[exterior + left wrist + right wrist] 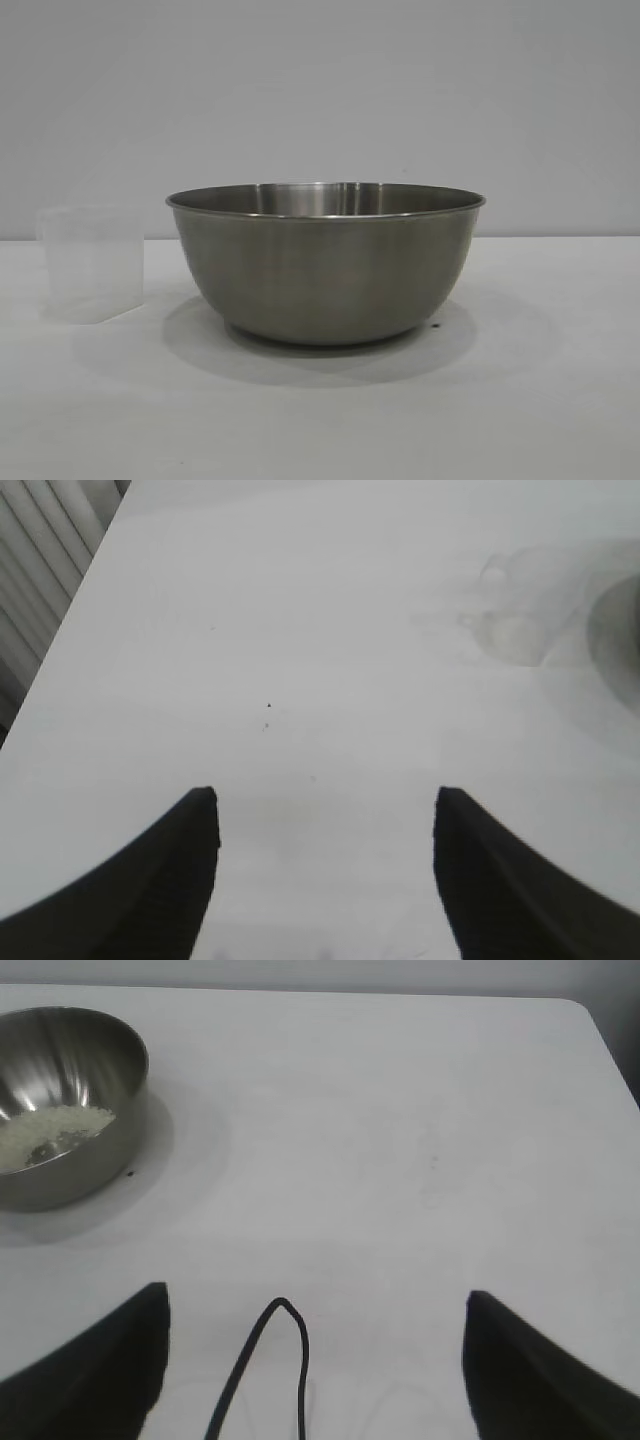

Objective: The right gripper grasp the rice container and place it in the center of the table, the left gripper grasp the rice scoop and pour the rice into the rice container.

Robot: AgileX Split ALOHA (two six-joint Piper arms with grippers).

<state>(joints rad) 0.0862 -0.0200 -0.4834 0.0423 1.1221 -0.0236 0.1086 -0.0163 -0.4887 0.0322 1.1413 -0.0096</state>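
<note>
Rice container (pixel 60 1110) apart from right pincer (pixel 315 1360)

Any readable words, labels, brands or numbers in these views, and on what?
None: no view shows readable text.
rice container: plain steel, no marking.
rice scoop: frosted plastic, no scale or lettering that can be made out.
table: bare white, only small dark specks.

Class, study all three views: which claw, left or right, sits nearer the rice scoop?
Left. The left claw hangs open over bare table, with the rice scoop a little way ahead. The right claw, also open, sees only the rice container, no scoop.
</note>
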